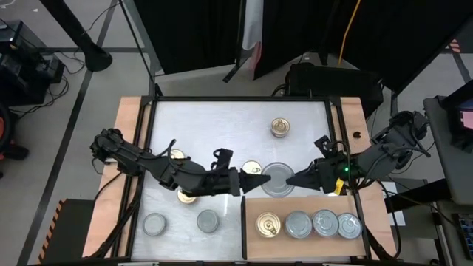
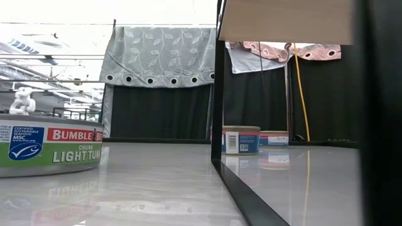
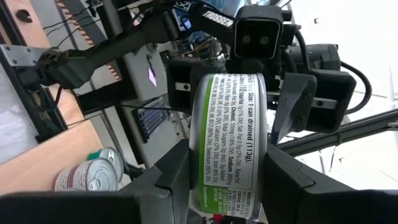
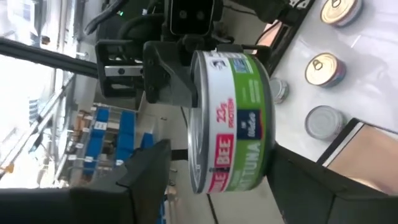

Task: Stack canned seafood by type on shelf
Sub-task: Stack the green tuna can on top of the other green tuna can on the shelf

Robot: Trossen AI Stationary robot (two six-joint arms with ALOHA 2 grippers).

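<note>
Nearest the low camera: one green-labelled tuna tin [image 2: 50,147], standing on the desk [image 1: 222,125], untouched. Desk: white, glossy, carrying the loose stock. Shelf [image 1: 310,203]: the wooden board at the near right of the desk, holding a single row of four tins, one gold-topped tin [image 1: 267,225] at its left end and three silver-topped tins [image 1: 325,223] beside it, none yet stacked. Left gripper [image 1: 255,181]: reaching in from the left to the middle of the desk, jaws clamped on a silver-topped tin [image 1: 277,179] that looks to me raised clear of the desk just behind the shelf's edge. Right gripper [image 1: 295,179]: nose to nose with the left one, jaws parted and set either side of that same tin, a gap showing at one finger in its wrist view. Loose stock: a gold tin [image 1: 280,128] far back, two silver tins [image 1: 154,224] at the near left, more gold ones part hidden under the left arm. I read the step as a hand-over, left to right. My next move: shut the right jaws on the tin, release the left, then set the tin on a silver one.
</note>
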